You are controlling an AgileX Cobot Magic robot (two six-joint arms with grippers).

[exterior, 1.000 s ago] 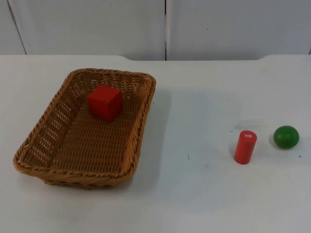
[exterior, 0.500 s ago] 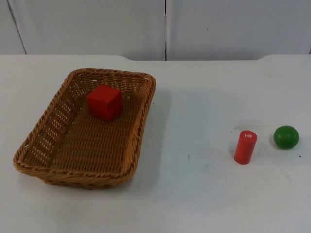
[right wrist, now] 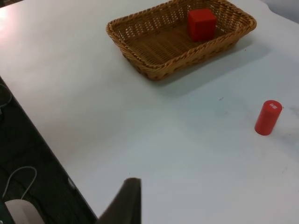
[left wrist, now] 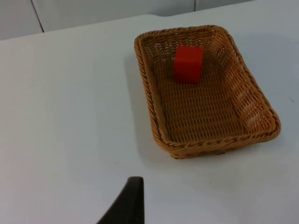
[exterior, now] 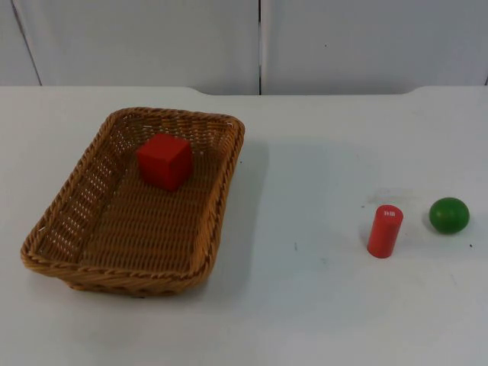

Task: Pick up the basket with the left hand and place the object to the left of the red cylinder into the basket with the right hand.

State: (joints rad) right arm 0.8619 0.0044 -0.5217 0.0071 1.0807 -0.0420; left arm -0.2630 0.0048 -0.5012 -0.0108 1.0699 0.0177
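Observation:
A woven wicker basket (exterior: 221,198) rests on the white table at the left, with a red cube (exterior: 164,160) lying in its far end. A red cylinder (exterior: 384,230) stands upright at the right, and a green ball (exterior: 448,215) sits just right of it. My left gripper (left wrist: 133,196) hovers well back from the basket (left wrist: 147,93) and the cube (left wrist: 188,64), touching nothing. My right gripper (right wrist: 128,198) hangs over the table's near side, far from the cylinder (right wrist: 267,117), the basket (right wrist: 132,53) and the cube (right wrist: 202,23). Both arms wait.
A grey partition wall (exterior: 259,46) closes the table's far side. In the right wrist view the table's edge (right wrist: 60,140) drops off to a dark floor. A broad stretch of bare table lies between basket and cylinder.

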